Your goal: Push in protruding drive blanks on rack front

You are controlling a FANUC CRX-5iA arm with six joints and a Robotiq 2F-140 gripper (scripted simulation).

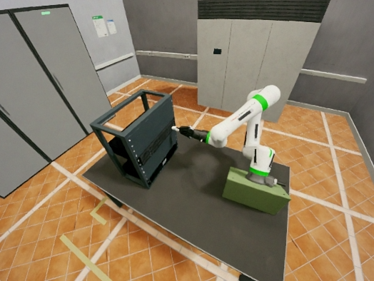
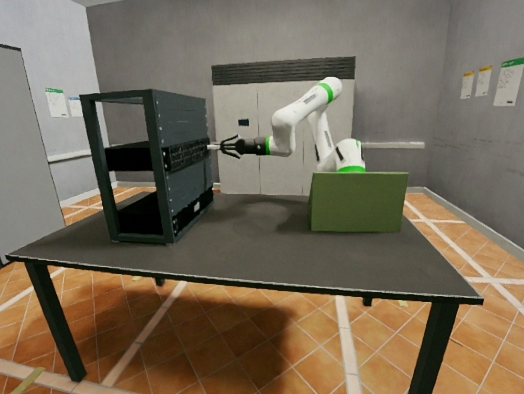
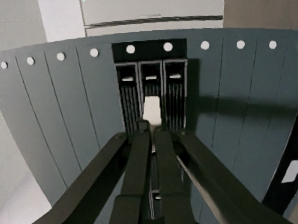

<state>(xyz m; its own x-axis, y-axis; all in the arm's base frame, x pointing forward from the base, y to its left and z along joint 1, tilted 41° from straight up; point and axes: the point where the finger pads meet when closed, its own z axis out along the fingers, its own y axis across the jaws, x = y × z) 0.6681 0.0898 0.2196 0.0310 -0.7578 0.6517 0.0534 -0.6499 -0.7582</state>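
Jaws (image 1: 175, 128) (image 2: 214, 147) fully shut, nothing gripped, tips at rack (image 1: 130, 137) (image 2: 159, 165) (image 3: 210, 110) front; contact hard to tell.

We see the dark, open-framed rack (image 1: 133, 142) (image 2: 159, 165) (image 3: 95, 110) upright on the worktop. Across its front runs a band of narrow black drive blanks (image 1: 155, 144) (image 2: 186, 155) (image 3: 175, 97) with ribbed faces; in the wrist view, three tops line up just above the centre, toward twelve o'clock.

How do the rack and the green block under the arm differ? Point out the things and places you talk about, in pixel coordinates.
The rack (image 1: 133, 153) (image 2: 159, 200) is dark, but the green block (image 1: 250, 194) (image 2: 357, 202) is olive green. The rack is taller; the block is lower. The rack has an open frame, the block plain faces. Both stand on the table (image 1: 214, 228) (image 2: 280, 255).
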